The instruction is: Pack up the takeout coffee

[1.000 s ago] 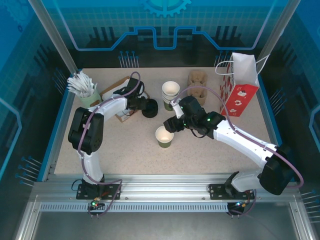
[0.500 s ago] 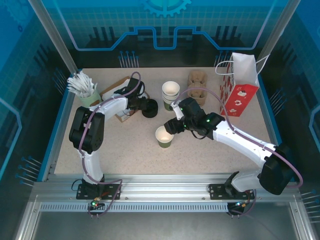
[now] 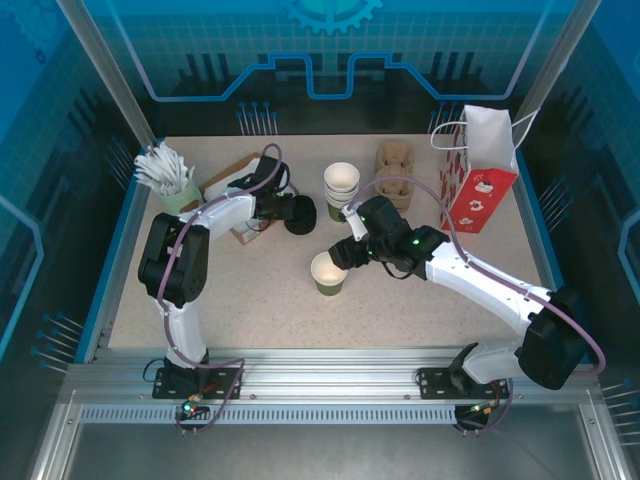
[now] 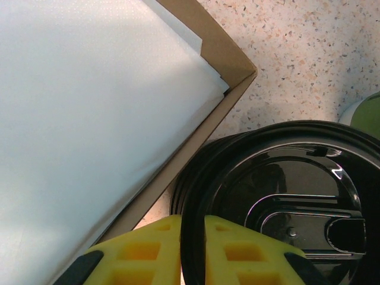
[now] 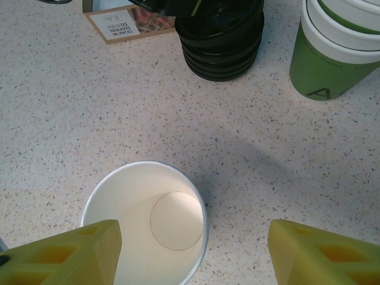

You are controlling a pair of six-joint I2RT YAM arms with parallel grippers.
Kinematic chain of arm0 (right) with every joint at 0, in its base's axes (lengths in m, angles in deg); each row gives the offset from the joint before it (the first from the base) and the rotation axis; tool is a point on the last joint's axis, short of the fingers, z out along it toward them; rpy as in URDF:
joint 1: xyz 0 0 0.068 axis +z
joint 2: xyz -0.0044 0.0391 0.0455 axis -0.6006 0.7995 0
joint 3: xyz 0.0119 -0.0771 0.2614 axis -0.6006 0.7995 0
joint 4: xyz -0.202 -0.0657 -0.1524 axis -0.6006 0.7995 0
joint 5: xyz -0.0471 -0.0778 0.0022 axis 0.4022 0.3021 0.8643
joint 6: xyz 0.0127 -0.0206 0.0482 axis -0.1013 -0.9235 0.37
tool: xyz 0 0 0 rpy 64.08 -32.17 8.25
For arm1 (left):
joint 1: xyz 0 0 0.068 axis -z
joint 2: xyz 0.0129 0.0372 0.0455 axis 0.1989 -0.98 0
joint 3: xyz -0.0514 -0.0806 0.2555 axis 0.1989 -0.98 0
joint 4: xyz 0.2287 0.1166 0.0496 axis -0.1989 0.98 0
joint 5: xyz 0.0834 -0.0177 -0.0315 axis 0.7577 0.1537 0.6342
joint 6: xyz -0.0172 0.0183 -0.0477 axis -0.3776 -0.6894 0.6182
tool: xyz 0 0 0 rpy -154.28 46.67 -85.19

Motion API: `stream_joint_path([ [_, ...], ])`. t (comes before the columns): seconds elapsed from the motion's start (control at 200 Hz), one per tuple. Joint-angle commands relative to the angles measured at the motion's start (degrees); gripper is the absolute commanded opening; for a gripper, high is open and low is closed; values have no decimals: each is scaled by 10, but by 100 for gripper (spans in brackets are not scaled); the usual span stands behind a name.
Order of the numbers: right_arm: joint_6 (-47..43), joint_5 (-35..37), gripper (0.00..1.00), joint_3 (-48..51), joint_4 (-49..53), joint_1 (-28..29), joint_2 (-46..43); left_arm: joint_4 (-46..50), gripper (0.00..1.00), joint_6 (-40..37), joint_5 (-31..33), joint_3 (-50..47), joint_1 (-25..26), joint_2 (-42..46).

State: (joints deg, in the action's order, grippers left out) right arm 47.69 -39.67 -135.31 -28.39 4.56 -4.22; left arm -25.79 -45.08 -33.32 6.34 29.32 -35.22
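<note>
Green cup point(image 3: 328, 272), black lids point(image 3: 299, 216) on speckled tabletop point(image 3: 250, 305); blue-lit enclosure point(image 3: 330, 45) around

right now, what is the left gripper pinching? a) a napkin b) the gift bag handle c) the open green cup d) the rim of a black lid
d: the left gripper has a yellow finger on each side of the top black lid at its rim.

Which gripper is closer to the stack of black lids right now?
Left. The left gripper grips the rim of the top lid of the lid stack; the right gripper stands open over the lidless cup, apart from it.
</note>
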Motion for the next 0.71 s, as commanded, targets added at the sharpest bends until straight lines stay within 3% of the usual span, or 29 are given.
stream_joint_path([
  [0.0, 5, 9, 68, -12, 20, -5, -16, 1, 15, 3, -9, -1, 5, 25],
  [0.405, -24, 20, 69, -61, 70, -15, -22, -19, 15, 13, -7, -41, 4, 96],
  [0.7, -20, 19, 69, -42, 74, -18, -26, -33, 17, 12, 4, -59, 4, 86],
])
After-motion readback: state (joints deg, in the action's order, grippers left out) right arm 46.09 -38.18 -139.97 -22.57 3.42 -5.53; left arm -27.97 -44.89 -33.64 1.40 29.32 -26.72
